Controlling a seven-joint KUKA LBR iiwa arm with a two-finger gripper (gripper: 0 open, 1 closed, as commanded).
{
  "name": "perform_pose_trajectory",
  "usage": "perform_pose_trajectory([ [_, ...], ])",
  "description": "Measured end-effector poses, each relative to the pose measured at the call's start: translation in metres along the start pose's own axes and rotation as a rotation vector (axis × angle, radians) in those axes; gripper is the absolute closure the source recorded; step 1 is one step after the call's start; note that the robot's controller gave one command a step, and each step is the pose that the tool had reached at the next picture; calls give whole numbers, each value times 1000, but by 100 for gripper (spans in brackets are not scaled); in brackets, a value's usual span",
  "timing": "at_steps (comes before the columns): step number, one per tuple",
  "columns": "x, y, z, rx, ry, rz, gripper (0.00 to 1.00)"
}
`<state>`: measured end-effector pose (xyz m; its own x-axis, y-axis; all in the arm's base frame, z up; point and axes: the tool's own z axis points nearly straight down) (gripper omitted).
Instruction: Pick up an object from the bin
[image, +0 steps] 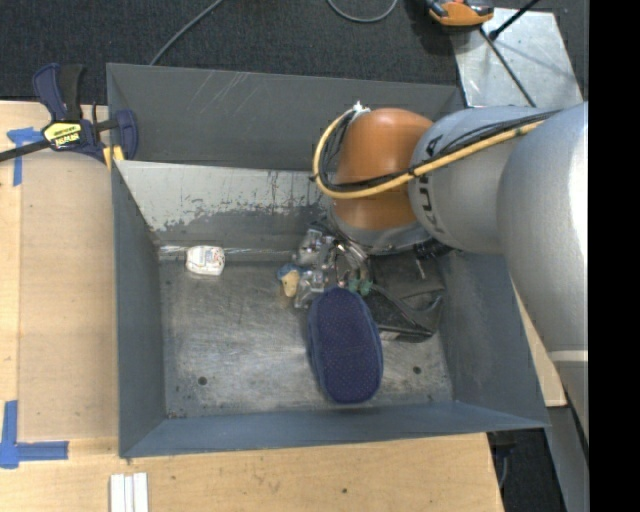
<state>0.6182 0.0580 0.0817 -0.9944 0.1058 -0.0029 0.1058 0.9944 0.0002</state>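
Observation:
My gripper (322, 262) hangs low near the middle of the bin, just under the arm's wrist. Right below it lies a dark blue oval pouch with a mesh surface (345, 346), whose upper end reaches up to the gripper. A small yellowish piece (290, 285) sits against the gripper's left side. To its right, a flat black thing (411, 300) lies on the bin floor, partly hidden by the arm.
A small white crumpled packet (206, 260) lies alone at the back left of the bin floor. The arm and its orange cover hang over the bin's back right part.

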Motion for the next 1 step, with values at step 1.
perform_pose_trajectory([
  [1, -5, 6, -114, -2, -10, -2, 100],
])
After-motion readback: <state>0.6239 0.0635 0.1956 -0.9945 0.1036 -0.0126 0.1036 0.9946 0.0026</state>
